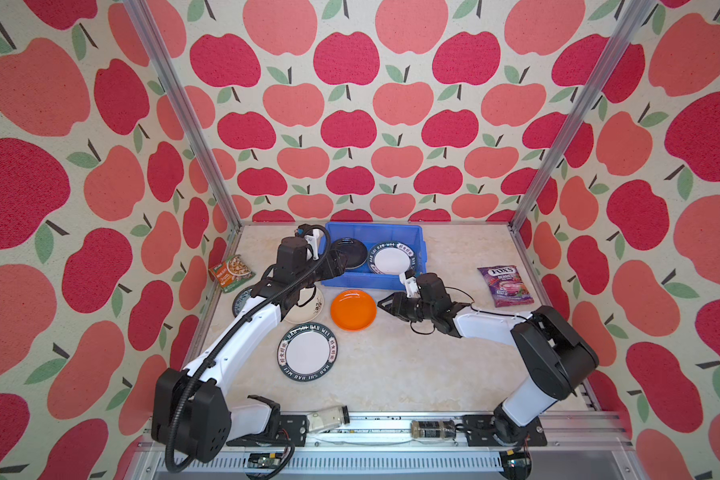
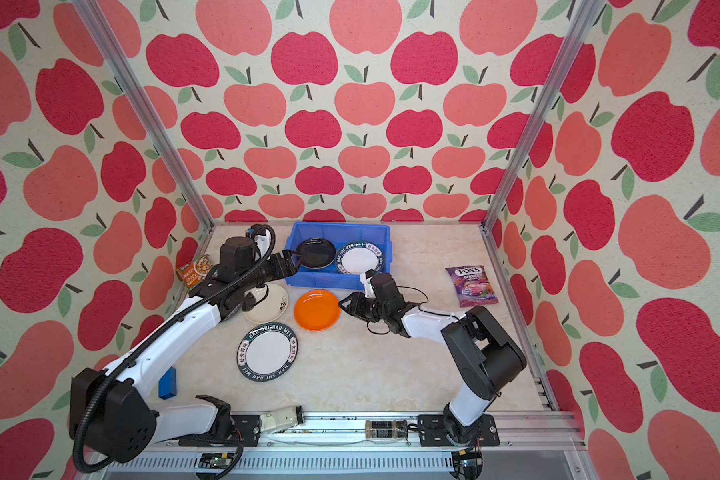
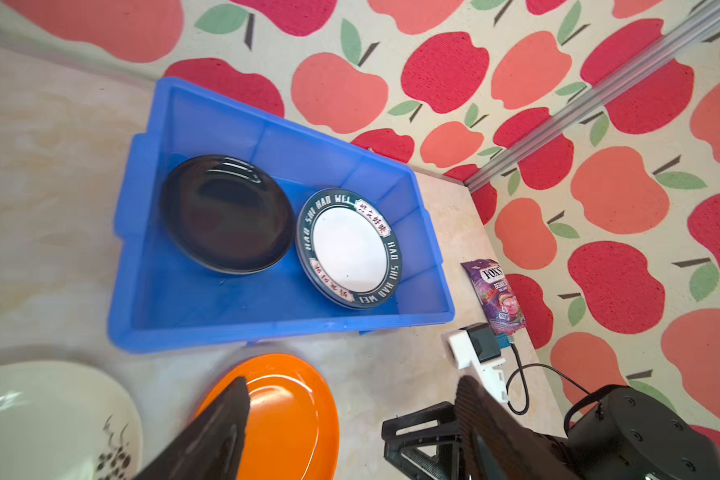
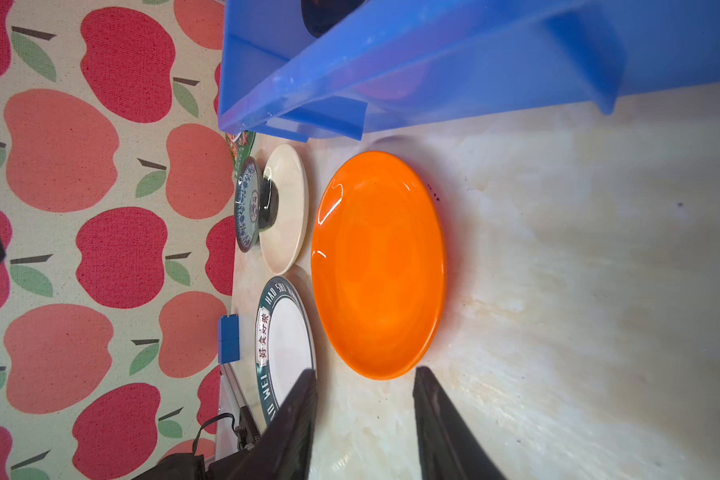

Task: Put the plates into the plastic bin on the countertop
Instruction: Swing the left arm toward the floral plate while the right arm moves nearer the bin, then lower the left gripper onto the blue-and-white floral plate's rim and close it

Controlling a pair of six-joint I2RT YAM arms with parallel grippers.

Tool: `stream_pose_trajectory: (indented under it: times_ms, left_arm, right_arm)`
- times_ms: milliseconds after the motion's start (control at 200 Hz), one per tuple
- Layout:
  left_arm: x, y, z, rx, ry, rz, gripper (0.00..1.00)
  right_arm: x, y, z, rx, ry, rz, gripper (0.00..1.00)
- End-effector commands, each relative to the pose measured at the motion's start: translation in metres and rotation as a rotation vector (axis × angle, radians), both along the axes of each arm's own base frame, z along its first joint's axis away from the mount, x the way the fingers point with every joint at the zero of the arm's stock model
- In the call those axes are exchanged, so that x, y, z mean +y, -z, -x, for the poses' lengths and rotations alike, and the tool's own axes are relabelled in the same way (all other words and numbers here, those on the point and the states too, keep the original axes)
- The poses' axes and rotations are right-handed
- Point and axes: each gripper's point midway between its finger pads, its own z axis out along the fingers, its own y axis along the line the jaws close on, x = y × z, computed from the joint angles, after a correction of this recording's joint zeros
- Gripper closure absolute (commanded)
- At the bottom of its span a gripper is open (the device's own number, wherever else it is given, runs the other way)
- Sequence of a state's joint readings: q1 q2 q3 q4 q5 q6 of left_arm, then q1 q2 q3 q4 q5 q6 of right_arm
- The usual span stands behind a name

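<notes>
The blue plastic bin (image 1: 373, 227) stands at the back of the countertop (image 1: 412, 365). Inside it lie a black plate (image 3: 225, 214) and a white plate with a dark-green lettered rim (image 3: 350, 249). On the countertop in front lie an orange plate (image 1: 353, 310), a second green-rimmed plate (image 1: 308, 351), a cream plate with dark marks (image 1: 308, 309) and a blue-patterned plate (image 1: 242, 301), the last two partly under my left arm. My left gripper (image 1: 342, 262) hovers open at the bin's left front corner, holding nothing. My right gripper (image 4: 362, 382) is open, low beside the orange plate's right edge.
An orange-green snack packet (image 1: 230, 272) lies by the left wall and a purple sweets packet (image 1: 504, 284) at the right. Two small glass jars (image 1: 329, 417) (image 1: 433, 430) lie on the front rail. A blue block (image 2: 167, 382) sits at the left edge.
</notes>
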State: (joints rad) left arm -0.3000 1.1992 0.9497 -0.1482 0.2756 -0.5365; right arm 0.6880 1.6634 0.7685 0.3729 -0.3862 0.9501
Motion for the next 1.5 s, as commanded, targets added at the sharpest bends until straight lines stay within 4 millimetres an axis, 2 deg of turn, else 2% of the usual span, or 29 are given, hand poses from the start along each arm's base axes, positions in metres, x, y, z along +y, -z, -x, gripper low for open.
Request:
stream_pose_trajectory:
  times_ms: [0, 130, 250, 360, 505, 765, 931, 1051, 1186, 1496]
  left_arm:
    - [0.056, 0.016, 0.033, 0.076, -0.2, -0.003, 0.2]
    - [0.109, 0.04, 0.065, 0.164, -0.389, 0.065, 0.22]
    - [0.142, 0.06, 0.084, 0.221, -0.517, 0.185, 0.25]
    - [0.168, 0.08, 0.093, 0.28, -0.606, 0.269, 0.28]
    - [0.192, 0.106, 0.096, 0.357, -0.674, 0.42, 0.37]
    - [0.199, 0.126, 0.082, 0.449, -0.669, 0.538, 0.42]
    - [0.205, 0.138, 0.083, 0.531, -0.712, 0.508, 0.46]
    - [0.215, 0.139, 0.091, 0.549, -0.789, 0.445, 0.45]
    - [0.223, 0.15, 0.097, 0.563, -0.859, 0.434, 0.45]
    - [0.237, 0.186, 0.086, 0.628, -0.92, 0.425, 0.47]
  right_arm:
    - [0.003, 0.002, 0.004, 0.02, -0.004, -0.017, 0.59]
    - [0.003, -0.004, 0.005, 0.006, -0.032, 0.018, 0.59]
    - [0.005, -0.005, 0.006, -0.002, -0.055, 0.022, 0.59]
    - [0.007, -0.003, 0.005, 0.006, -0.07, 0.014, 0.6]
    - [0.002, 0.004, -0.001, 0.034, -0.065, -0.014, 0.61]
    - [-0.003, 0.007, -0.01, 0.052, -0.058, -0.051, 0.62]
    - [-0.008, 0.011, -0.017, 0.081, -0.049, -0.097, 0.62]
    - [-0.013, 0.013, -0.023, 0.09, -0.038, -0.12, 0.63]
    - [-0.016, 0.013, -0.029, 0.106, -0.039, -0.148, 0.63]
    - [-0.019, 0.012, -0.035, 0.114, -0.039, -0.159, 0.64]
